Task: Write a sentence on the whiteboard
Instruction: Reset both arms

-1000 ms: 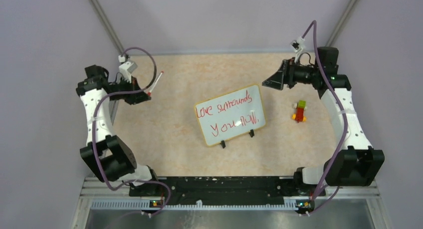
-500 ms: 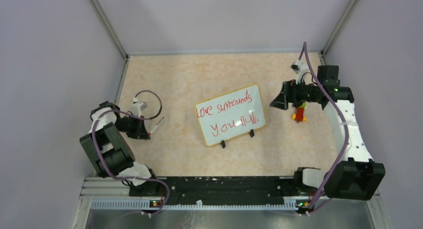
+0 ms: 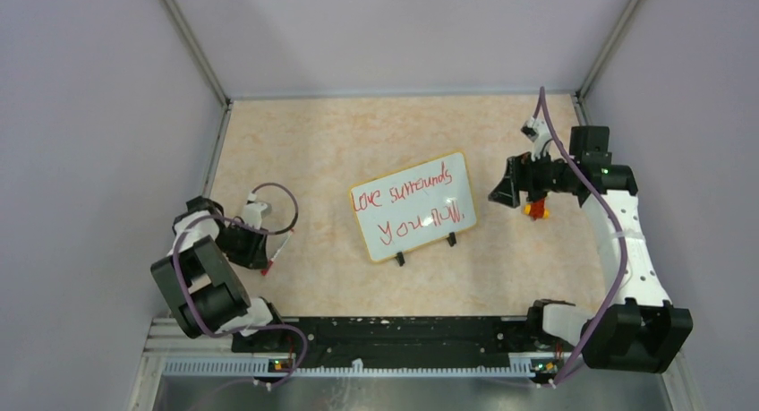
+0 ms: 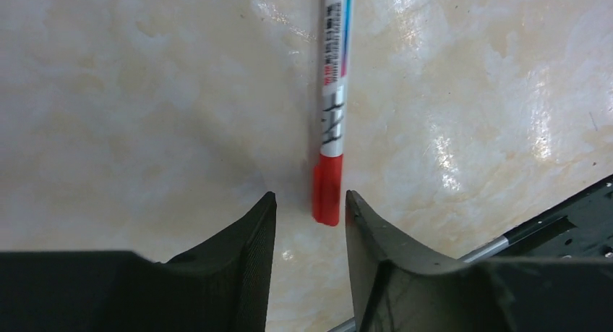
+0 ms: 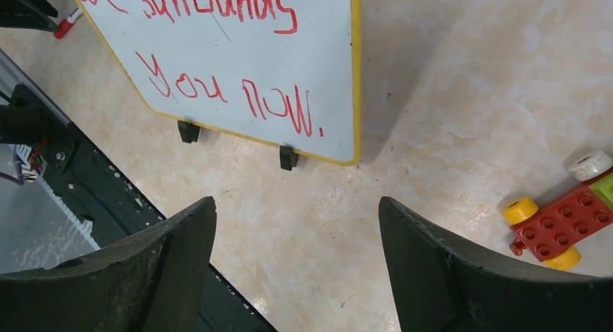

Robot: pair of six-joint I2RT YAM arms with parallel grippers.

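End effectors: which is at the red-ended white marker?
The left end effector: the red-ended white marker lies between its fingertips; the right end effector has nothing there.

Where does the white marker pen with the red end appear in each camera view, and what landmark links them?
Top external: white marker pen with red end lies lower left, beside the left arm.
Left wrist: upper centre, red end between the fingertips of the open left gripper.
Right wrist: tiny, top-left corner, beyond the yellow-rimmed whiteboard.
Shared landmark: the black left gripper at its red end.
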